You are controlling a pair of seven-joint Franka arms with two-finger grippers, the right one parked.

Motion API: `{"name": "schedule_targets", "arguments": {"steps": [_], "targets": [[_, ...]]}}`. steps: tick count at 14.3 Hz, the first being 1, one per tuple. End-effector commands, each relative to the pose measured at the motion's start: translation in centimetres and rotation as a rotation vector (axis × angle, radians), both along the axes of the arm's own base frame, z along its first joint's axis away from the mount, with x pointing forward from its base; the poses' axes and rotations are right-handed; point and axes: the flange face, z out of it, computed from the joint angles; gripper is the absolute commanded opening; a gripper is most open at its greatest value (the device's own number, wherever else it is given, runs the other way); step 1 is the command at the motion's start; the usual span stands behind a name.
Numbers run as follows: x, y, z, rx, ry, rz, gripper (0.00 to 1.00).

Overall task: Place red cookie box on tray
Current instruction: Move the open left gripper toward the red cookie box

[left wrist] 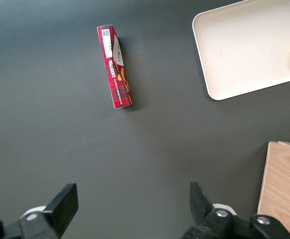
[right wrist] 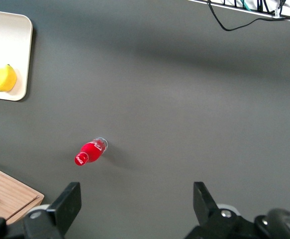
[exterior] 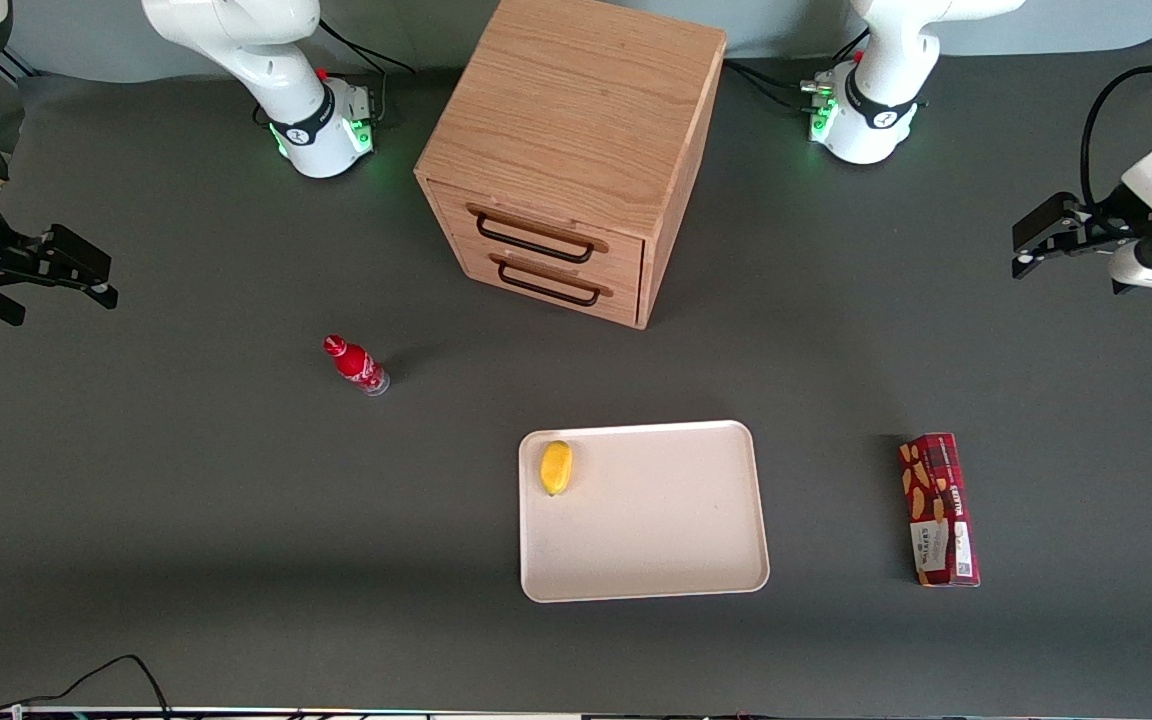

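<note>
Beside tray, red cookie box – gripper cropped, agape

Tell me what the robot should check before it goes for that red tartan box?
1. Pincer open: ok, fingers wide apart, nothing between them.
2. Pincer placed for a grasp: not ok, it hangs high near the working arm's end of the table, well off the red cookie box.
3. Box reachable: ok, it lies flat on the table, nothing touching it.
4. Tray has room: ok, only a lemon sits near one corner.
5. Path from box to tray: ok, bare table between them; the wooden cabinet stands farther from the front camera.
</note>
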Motion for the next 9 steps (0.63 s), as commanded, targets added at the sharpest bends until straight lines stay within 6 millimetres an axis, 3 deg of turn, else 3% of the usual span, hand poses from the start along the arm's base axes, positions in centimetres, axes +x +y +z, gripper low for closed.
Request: {"name": "schedule_targets", "arguments": {"steps": [1,4,9], "targets": [[0.3,0.5,1.1,0.026,-0.005,-0.016,1.0],[0.0,1.3,2.1,0.032,0.003,-0.024,1.0],[0.2,1.8,1.7,0.022,0.014,0.024,1.0]]}}
